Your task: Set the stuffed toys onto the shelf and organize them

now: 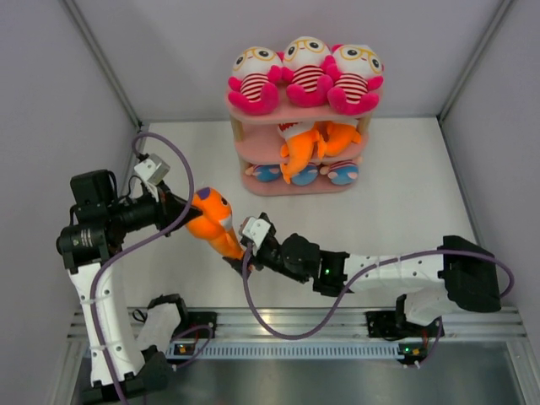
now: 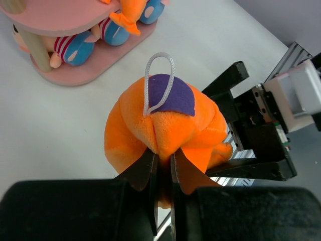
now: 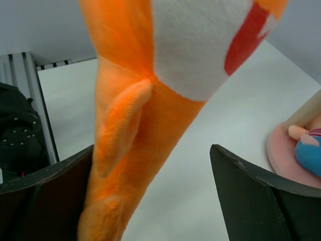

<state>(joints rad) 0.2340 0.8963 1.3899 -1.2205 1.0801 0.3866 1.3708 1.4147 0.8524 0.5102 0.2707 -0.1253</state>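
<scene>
My left gripper [image 1: 187, 211] is shut on an orange shark [image 1: 213, 224] and holds it above the table; its head with a purple patch and white loop fills the left wrist view [image 2: 160, 120]. My right gripper [image 1: 245, 250] is open around the shark's tail [image 3: 135, 150]; the tail lies against the left finger [image 3: 45, 191]. The pink shelf [image 1: 253, 108] stands at the back. Three white-faced striped plushes [image 1: 305, 74] sit on its top board, two orange sharks [image 1: 308, 142] on the middle, three blue-bodied dolls [image 1: 304, 175] on the bottom.
Grey walls close in the table at the left, back and right. A metal rail [image 1: 295, 325] with the arm bases runs along the near edge. The shelf's bottom board also shows in the left wrist view [image 2: 85, 73] and in the right wrist view [image 3: 281, 150].
</scene>
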